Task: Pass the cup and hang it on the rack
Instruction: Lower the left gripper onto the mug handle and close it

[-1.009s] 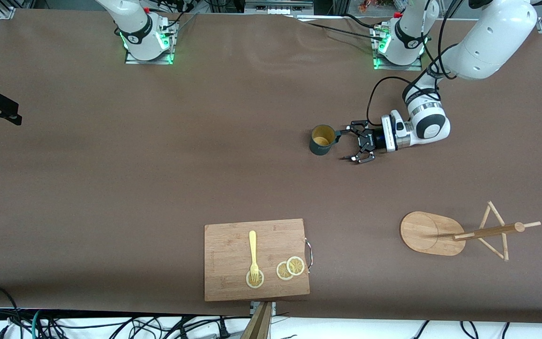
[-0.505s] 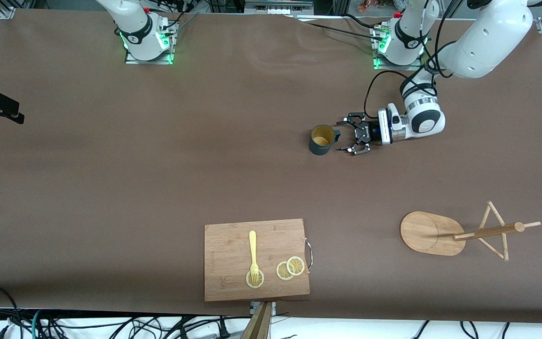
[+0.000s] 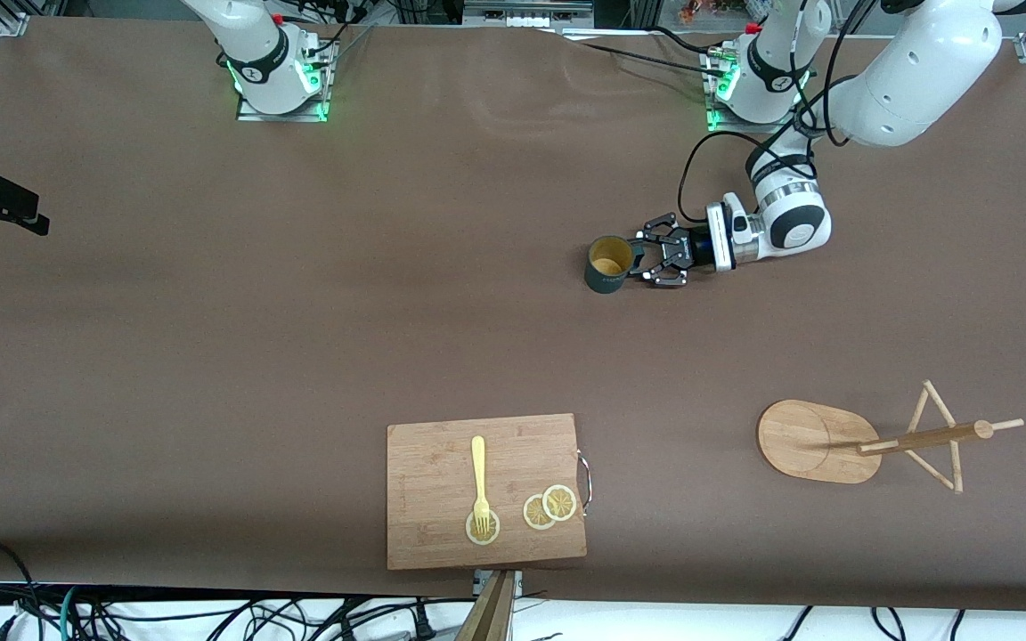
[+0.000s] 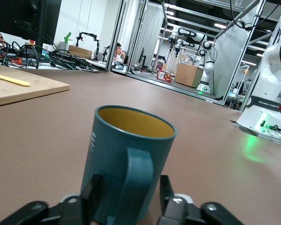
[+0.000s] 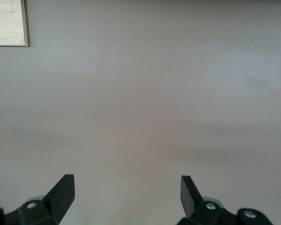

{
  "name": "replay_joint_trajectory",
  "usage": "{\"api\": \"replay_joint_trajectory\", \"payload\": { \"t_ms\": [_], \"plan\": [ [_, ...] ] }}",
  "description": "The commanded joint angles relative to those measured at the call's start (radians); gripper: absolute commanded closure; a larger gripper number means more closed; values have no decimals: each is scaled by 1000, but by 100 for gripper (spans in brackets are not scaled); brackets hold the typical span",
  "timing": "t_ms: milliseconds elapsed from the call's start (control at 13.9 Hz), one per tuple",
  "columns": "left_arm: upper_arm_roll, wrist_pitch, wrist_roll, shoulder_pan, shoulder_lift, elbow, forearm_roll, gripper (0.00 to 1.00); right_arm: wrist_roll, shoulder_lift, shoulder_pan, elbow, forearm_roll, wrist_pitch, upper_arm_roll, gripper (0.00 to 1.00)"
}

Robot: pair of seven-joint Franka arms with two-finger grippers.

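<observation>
The dark teal cup (image 3: 606,267) stands upright on the brown table, its yellow-tan inside showing and its handle turned toward the left arm's end. My left gripper (image 3: 644,260) lies low and level at the cup, open, with one finger on each side of the handle. In the left wrist view the cup (image 4: 131,140) fills the middle and the left gripper (image 4: 129,187) straddles its handle, with a gap still showing beside one finger. The bamboo rack (image 3: 820,442) stands nearer the front camera, toward the left arm's end. My right gripper (image 5: 126,187) is open and empty, high over bare table.
A wooden cutting board (image 3: 442,534) lies near the front edge with a yellow fork (image 3: 479,476) and lemon slices (image 3: 549,507) on it. Its corner shows in the right wrist view (image 5: 8,23). Both arm bases stand along the table's back edge.
My left gripper has moved toward the cup and its fingers have narrowed, coming from beside the handle to either side of it. The cup has not moved.
</observation>
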State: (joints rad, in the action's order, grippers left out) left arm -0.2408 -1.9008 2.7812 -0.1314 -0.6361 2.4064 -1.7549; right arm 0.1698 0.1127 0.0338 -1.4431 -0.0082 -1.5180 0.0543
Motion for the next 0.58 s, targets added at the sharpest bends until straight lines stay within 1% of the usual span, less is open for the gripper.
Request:
{"api": "replay_joint_trajectory", "payload": {
  "t_ms": [0, 144, 361, 505],
  "plan": [
    [-8, 25, 238, -27, -10, 26, -51, 81, 10, 1, 12, 7, 17, 12, -4, 0],
    [-8, 25, 235, -37, -10, 25, -51, 90, 10, 1, 11, 7, 13, 13, -4, 0],
    [-9, 38, 206, -53, -13, 25, -49, 91, 8, 1, 12, 9, 11, 13, -4, 0],
    [-9, 92, 148, -68, -8, 26, -49, 91, 10, 1, 14, 7, 10, 13, -4, 0]
  ]
}}
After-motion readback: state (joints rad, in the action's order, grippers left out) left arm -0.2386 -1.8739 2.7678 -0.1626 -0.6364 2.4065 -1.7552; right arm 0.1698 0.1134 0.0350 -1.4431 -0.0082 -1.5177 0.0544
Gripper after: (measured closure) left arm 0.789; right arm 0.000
